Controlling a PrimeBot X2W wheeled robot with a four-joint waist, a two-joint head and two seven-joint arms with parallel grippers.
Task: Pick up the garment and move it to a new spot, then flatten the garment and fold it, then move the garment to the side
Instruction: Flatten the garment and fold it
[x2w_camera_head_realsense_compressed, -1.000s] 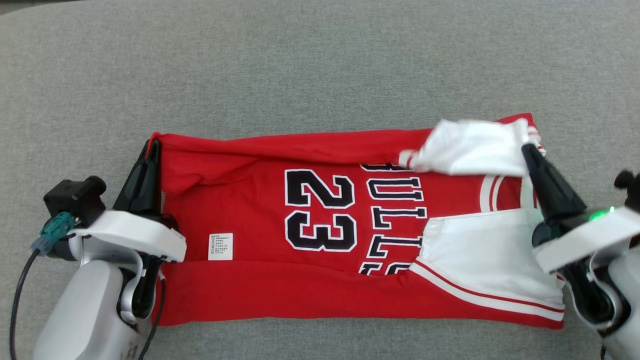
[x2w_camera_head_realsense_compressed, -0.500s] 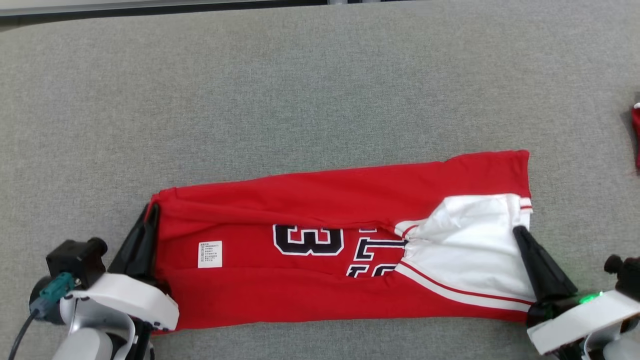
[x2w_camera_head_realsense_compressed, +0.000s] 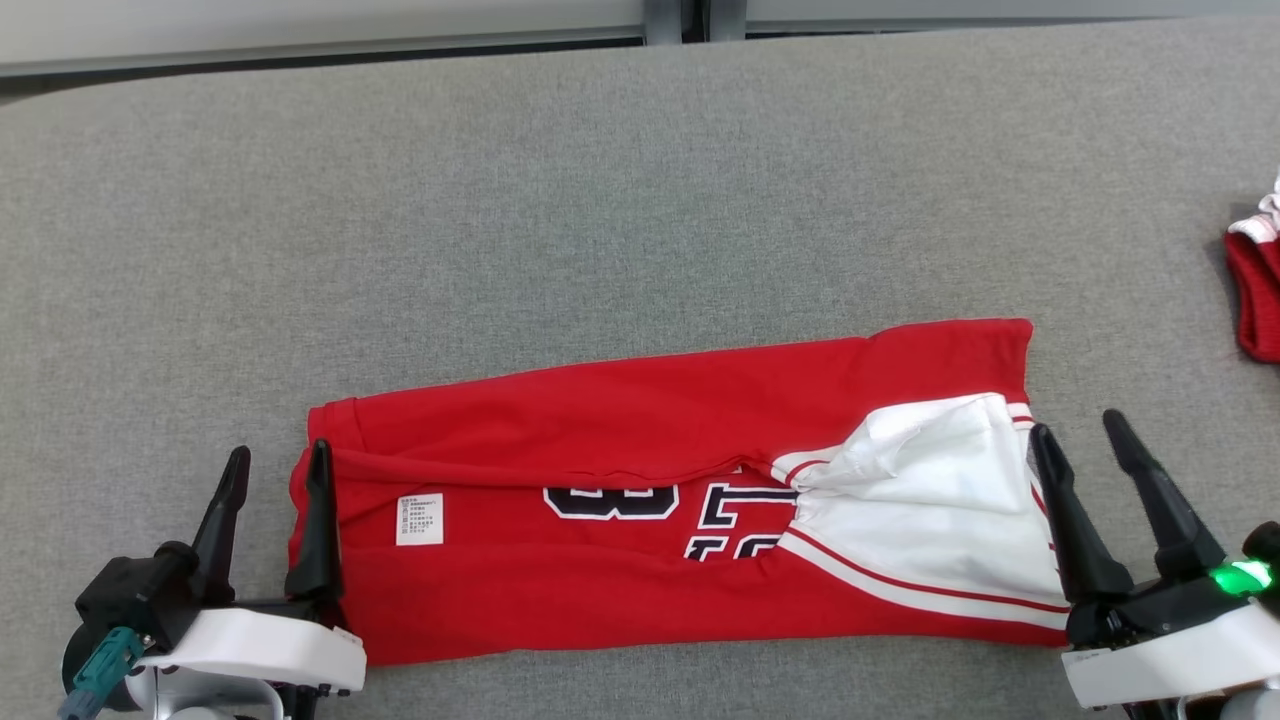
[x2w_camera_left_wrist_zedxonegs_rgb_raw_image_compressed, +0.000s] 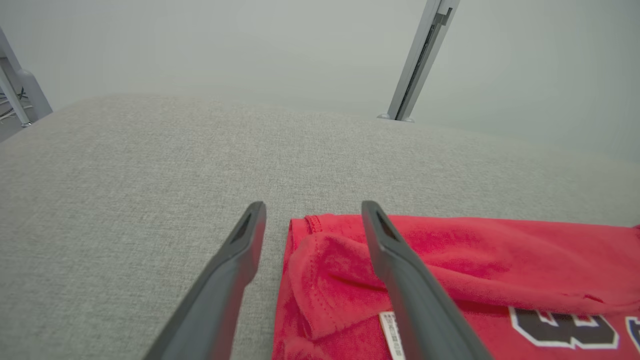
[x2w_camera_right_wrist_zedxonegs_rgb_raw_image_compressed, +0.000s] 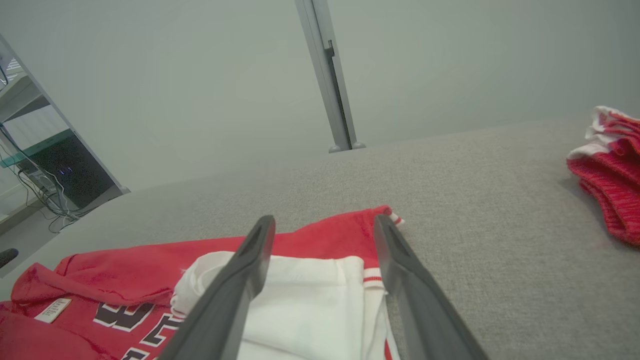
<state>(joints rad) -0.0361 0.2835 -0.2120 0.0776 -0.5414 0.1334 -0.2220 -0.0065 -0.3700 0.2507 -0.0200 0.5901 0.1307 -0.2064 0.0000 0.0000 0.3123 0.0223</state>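
Head view: red jersey (x2w_camera_head_realsense_compressed: 640, 440) folded into a long band, lying flat across the near half of a grey fabric-covered bench (x2w_camera_head_realsense_compressed: 600, 200). Parts of black-and-white lettering and a small white label (x2w_camera_head_realsense_compressed: 419, 519) show on it, and a white sleeve panel covers its right end. The left fingers (x2w_camera_head_realsense_compressed: 318, 520) are spread wide at the jersey's left edge, one over the red cloth and one over bare bench, gripping nothing. The right fingers (x2w_camera_head_realsense_compressed: 1070, 525) are spread just as wide at the right edge, one over the white panel and one over bare bench, also gripping nothing. A second red and white cloth (x2w_camera_head_realsense_compressed: 1258, 300) lies well apart at the bench's right edge. Left wrist view: the two dark fingers (x2w_camera_left_wrist_zedxonegs_rgb_raw_image_compressed: 400, 270) stand apart, with the jersey's (x2w_camera_left_wrist_zedxonegs_rgb_raw_image_compressed: 475, 250) rumpled hem corner loose between them and a grey post (x2w_camera_left_wrist_zedxonegs_rgb_raw_image_compressed: 420, 60) beyond the bench. Right wrist view: the open fingers (x2w_camera_right_wrist_zedxonegs_rgb_raw_image_compressed: 235, 290) straddle the white panel and red edge, with the other cloth (x2w_camera_right_wrist_zedxonegs_rgb_raw_image_compressed: 610, 185) far to the right.
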